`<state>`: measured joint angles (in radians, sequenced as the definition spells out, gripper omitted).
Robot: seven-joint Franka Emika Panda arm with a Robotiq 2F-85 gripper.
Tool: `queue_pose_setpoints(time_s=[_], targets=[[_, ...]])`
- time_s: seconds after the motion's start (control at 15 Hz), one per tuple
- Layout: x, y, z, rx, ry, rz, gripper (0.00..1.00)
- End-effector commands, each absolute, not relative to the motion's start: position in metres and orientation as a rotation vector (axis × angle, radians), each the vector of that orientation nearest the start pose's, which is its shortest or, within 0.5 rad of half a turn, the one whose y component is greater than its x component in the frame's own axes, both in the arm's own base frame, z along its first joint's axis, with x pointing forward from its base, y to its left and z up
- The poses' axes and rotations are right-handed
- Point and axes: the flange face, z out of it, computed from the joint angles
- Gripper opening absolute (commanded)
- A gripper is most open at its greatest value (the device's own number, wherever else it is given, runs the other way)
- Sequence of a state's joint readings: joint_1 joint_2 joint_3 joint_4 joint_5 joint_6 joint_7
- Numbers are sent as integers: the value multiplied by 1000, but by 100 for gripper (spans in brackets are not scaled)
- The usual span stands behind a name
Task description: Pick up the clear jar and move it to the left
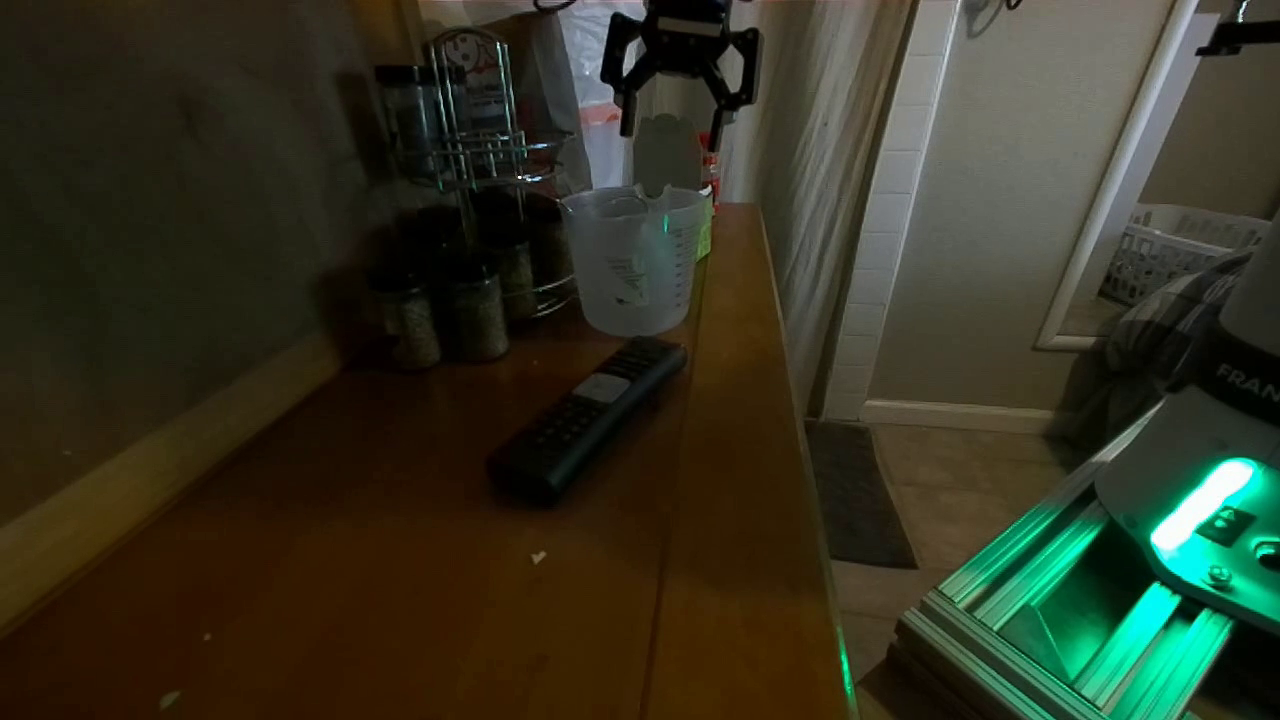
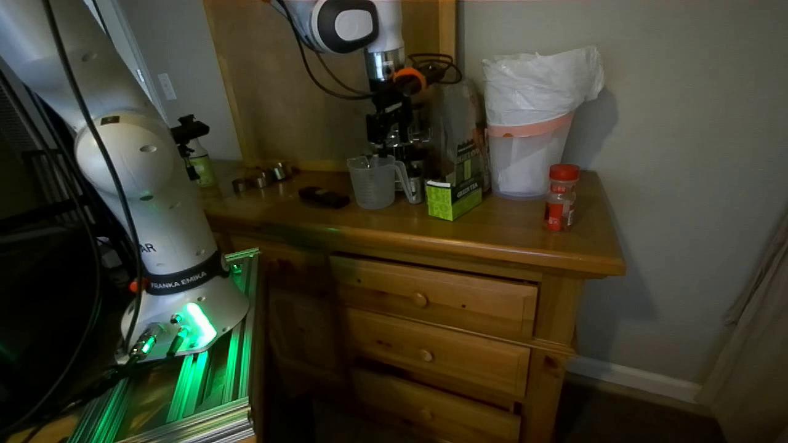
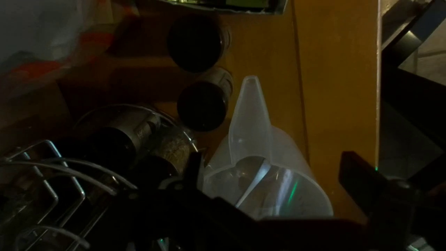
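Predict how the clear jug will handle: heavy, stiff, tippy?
Probably light for its size: the jug looks like thin translucent plastic. Might tip if pushed high, as it narrows downward. Could twist when lifted: the handle juts from one side.

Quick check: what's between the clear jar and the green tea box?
In the wrist view, two dark-capped bottles stand in that stretch, and the handle of the clear jar juts into it beside them.
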<state>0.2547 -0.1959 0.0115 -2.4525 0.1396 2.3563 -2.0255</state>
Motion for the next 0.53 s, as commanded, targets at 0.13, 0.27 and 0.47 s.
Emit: queue_pose_setpoints(time_s=[0.13, 0.27, 0.47], targets=[[466, 133, 365, 1226, 2826, 197, 100], [466, 139, 361, 1169, 2834, 219, 100], [467, 146, 353, 1127, 2838, 229, 100]])
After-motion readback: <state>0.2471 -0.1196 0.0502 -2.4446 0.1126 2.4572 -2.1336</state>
